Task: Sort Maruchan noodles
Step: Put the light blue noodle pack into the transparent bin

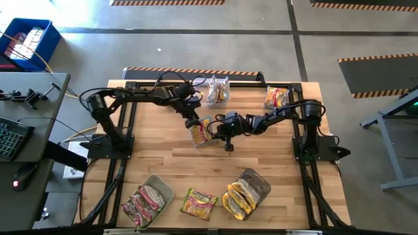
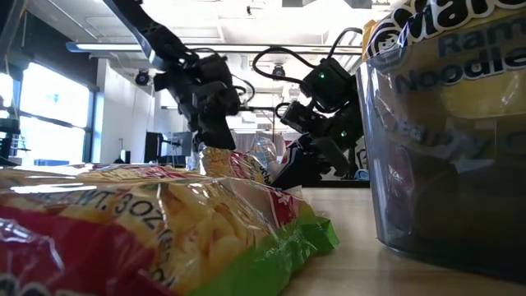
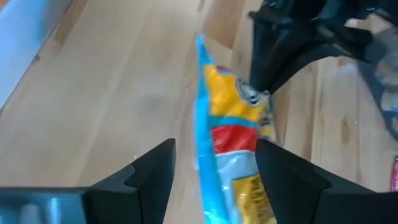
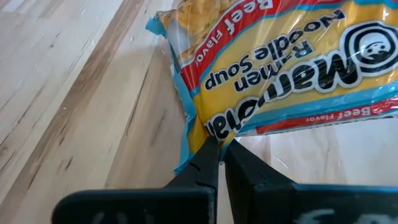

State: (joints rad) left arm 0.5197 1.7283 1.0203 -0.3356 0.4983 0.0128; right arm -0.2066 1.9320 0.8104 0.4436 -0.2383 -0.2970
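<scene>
In the middle of the wooden table [image 1: 163, 153], both arms meet over one noodle packet [image 1: 202, 132], a yellow one with blue edges and a red Beef Flavor band. The right gripper [image 4: 219, 149] has its two fingers pressed together right at the packet's blue crimped edge, pinching it (the wrapper puckers right where the tips meet). The left gripper [image 3: 214, 171] comes in from the other side with its fingers spread wide; the packet stands edge-on in the gap between them, and I can't tell whether either finger touches it. From table height, the packet looks tilted up off the wood between the two dark grippers.

Elsewhere: two packets [image 1: 218, 89] sit near the far edge, with another yellow-and-red packet [image 1: 277, 97] by the far right corner. Along the near edge, a clear tub [image 1: 160, 189] on the left holds pinkish packets [image 1: 141, 203], a second tub [image 1: 257, 183] on the right holds yellow packets [image 1: 238, 198], and a green-edged packet [image 1: 198, 203] lies loose on the wood between the two tubs.
</scene>
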